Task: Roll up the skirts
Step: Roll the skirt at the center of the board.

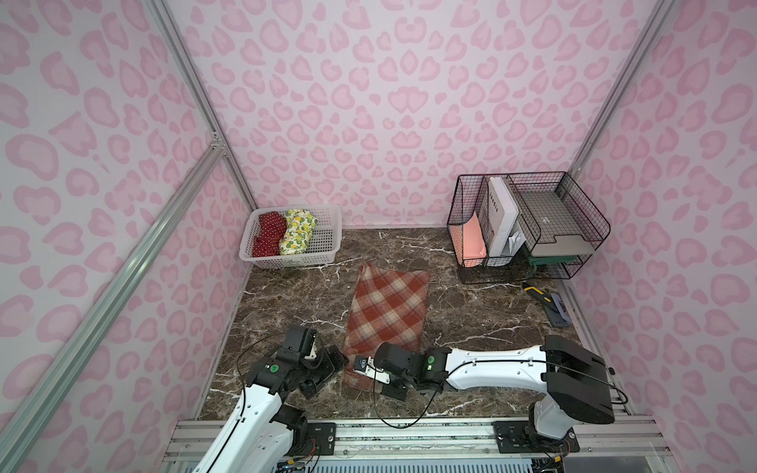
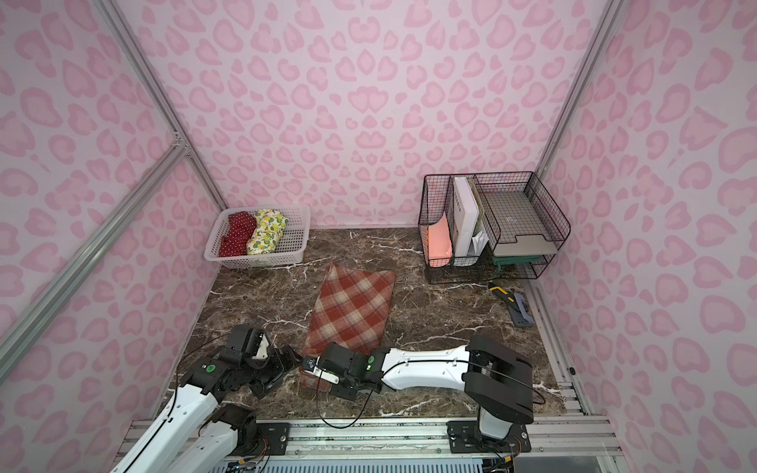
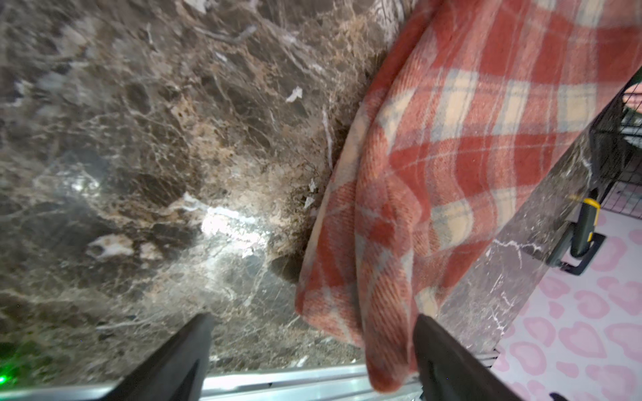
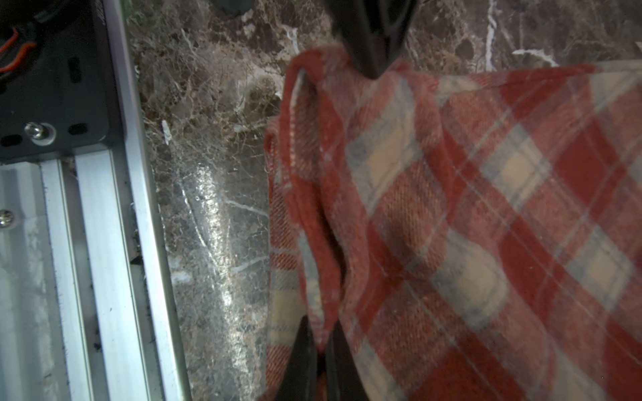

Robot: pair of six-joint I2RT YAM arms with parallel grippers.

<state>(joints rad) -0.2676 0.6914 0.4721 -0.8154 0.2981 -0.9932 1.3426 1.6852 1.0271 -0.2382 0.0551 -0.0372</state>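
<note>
The plaid skirt (image 1: 387,311) is found laid out flat near the middle of the marble table (image 1: 471,319), its long axis running from the near edge towards the back wall. Its near end is bunched and slightly raised. In the right wrist view a fold of that near hem is seen pinched between the closed fingers of the right gripper (image 4: 319,343). The left gripper (image 3: 312,317) is positioned at the near left corner of the same skirt, its fingers (image 3: 437,347) spread wide; the corner of the cloth is seen lying between them, and no grip is observed. The red polka-dot skirt (image 1: 268,233) and the lemon-print skirt (image 1: 297,233) are noted side by side, rolled, in the white basket (image 1: 327,213) at the far left corner of the table. A black wire desk organizer (image 1: 528,225) holding papers is recorded at the far right, well apart from the plaid skirt.
</note>
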